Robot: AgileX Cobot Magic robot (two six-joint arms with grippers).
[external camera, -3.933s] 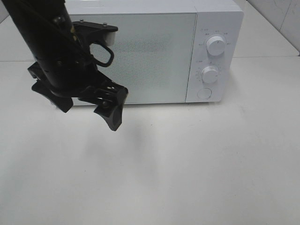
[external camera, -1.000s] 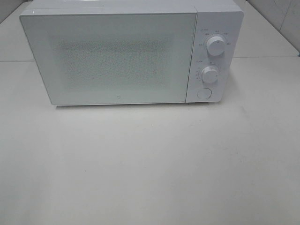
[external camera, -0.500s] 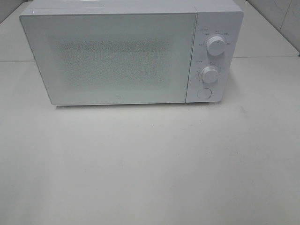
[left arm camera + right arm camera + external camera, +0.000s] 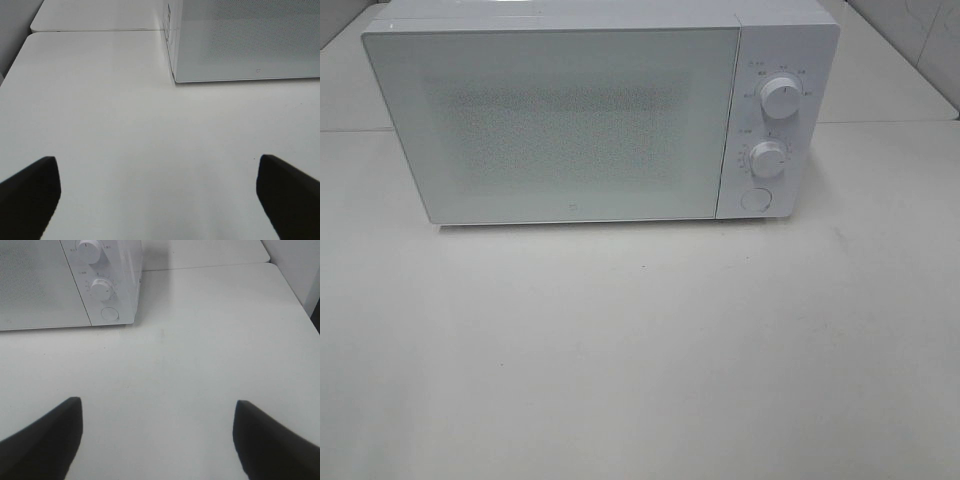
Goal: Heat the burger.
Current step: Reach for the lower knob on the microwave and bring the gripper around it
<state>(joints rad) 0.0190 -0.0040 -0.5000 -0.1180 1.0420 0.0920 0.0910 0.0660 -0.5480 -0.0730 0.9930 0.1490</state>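
My left arm has cleared out of the overhead view. The microwave (image 4: pixel 817 60) door (image 4: pixel 560 120) is closed. Left gripper (image 4: pixel 157 167) and right gripper (image 4: pixel 157 410) both hang with jaws apart, empty, over the worktop (image 4: pixel 640 350). The burger isn't visible anywhere; maybe it's inside, can't tell. Knobs (image 4: pixel 780 97) are probably next.

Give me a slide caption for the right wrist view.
Open right gripper over the white table, facing the closed microwave and its two dials.

We log of the left gripper (image 4: pixel 159 197) two matte black fingers (image 4: pixel 30 195) — blunt wedges with squared tips. The right gripper (image 4: pixel 157 437) shows us the same black finish, its fingers (image 4: pixel 47 435) broader, with slanted inner edges. Surfaces smooth, uniform.
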